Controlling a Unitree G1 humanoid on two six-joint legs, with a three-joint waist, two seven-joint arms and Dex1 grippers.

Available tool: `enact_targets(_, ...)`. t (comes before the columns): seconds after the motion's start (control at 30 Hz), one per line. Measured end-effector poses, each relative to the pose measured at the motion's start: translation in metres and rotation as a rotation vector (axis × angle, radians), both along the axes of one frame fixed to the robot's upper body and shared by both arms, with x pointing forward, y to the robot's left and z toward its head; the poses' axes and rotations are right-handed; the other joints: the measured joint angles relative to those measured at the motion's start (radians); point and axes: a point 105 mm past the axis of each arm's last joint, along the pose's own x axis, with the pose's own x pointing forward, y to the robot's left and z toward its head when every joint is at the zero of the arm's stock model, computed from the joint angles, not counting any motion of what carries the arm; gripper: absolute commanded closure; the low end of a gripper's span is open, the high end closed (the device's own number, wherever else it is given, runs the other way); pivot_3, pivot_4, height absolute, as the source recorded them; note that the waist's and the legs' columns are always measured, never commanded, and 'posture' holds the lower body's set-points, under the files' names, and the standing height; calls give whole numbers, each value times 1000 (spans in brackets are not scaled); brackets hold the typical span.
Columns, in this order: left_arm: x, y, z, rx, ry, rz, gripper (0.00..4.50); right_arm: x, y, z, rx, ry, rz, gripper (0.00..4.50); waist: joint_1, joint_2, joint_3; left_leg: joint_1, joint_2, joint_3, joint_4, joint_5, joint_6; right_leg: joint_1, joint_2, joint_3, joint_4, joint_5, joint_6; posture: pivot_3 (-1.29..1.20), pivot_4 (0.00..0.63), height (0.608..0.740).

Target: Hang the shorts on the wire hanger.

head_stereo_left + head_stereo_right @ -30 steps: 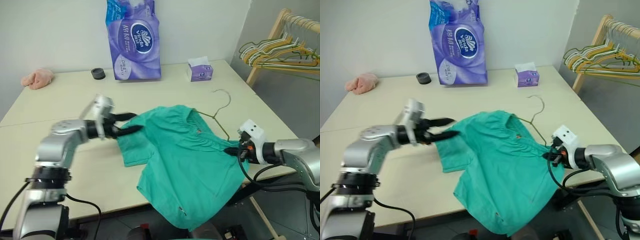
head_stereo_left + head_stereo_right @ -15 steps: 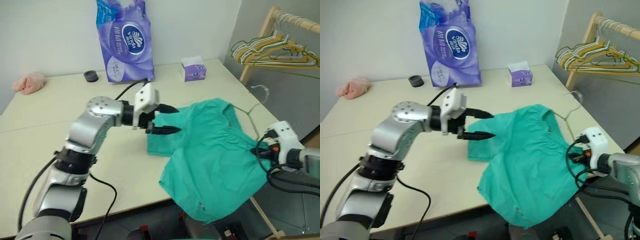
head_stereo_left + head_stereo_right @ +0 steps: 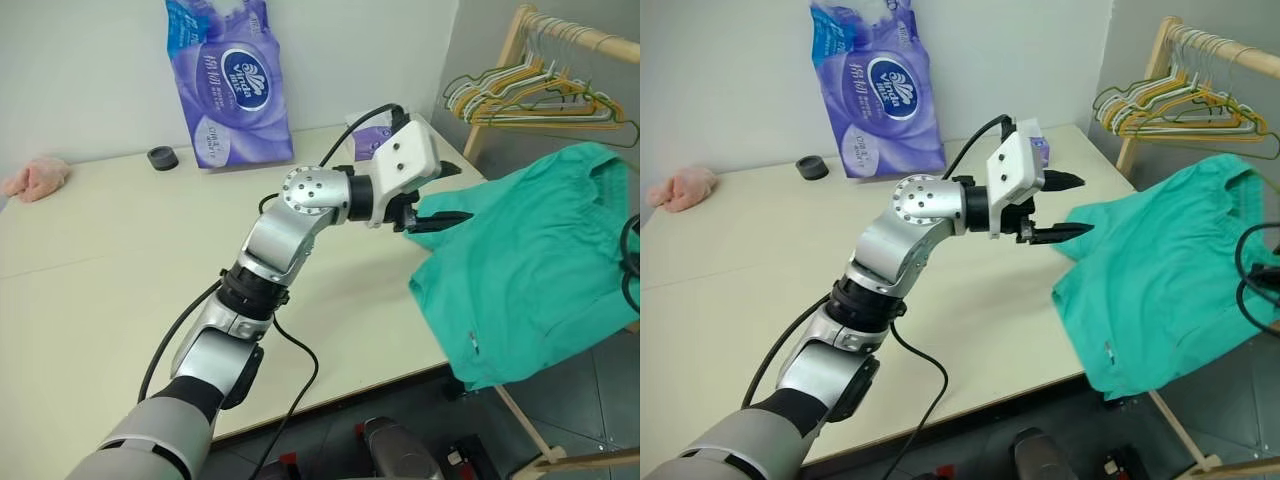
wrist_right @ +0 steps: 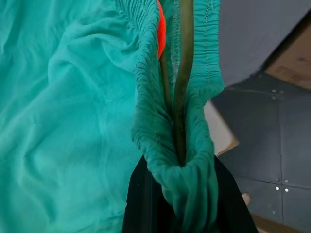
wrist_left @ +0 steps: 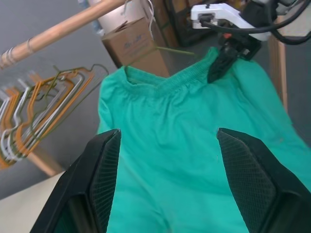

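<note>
Shorts (image 3: 540, 260) look light and floppy, hanging off the worktop's (image 3: 120, 270) right edge with the right claw (image 4: 182, 194) clamped on waistband plus wire hanger (image 4: 182, 73), so the wide-apart left claw (image 3: 1060, 207) should probably pinch the waistband's other end.

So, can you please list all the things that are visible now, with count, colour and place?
shorts: one, teal-green, lifted off the table's right edge, waistband pinched together with the hanger
wire hanger: one, dark olive, inside the waistband
table: one, cream
tissue pack: one, purple, at the back of the table
tissue box: one, purple, behind the left arm
small round thing: one, black, beside the pack
cloth lump: one, pink, far left
hangers: several, yellow, green and white, on a wooden rack
left gripper: fingers open, near the shorts
right gripper: fingers shut on the waistband
</note>
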Motion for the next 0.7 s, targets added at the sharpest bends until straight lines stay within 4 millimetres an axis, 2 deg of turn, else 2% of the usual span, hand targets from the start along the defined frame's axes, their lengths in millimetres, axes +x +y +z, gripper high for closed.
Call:
enact_targets(0.17,-3,-22,22,-41,-26,-40,1180,13,-18,26,14,-75,-96,4500,-14,5,3,1,0,4,-2,-1,2,0,-1,4,-4,0,2,-390,101,740)
enact_targets(0.33,1,-29,31,-65,-36,-38,1180,25,-32,44,3,-106,-152,4500,-30,5,4,9,-2,16,-12,-1,2,1,-2,13,-8,1,4,-385,97,740)
enact_targets(0.5,3,-38,45,-98,-58,-37,1180,40,-45,51,24,-108,-208,4500,-48,7,6,10,0,19,-13,-1,2,1,-4,14,-9,1,6,-371,95,740)
enact_targets(0.6,1,-42,61,-129,-90,-41,1180,44,-60,50,20,-87,-264,4500,-50,5,8,11,0,20,-14,-1,2,0,-4,15,-9,0,6,-366,96,740)
enact_targets(0.7,2,-42,68,-151,-101,-42,1180,46,-69,47,10,-66,-288,4500,-51,6,11,11,0,21,-15,-1,2,0,-4,15,-9,0,7,-358,98,740)
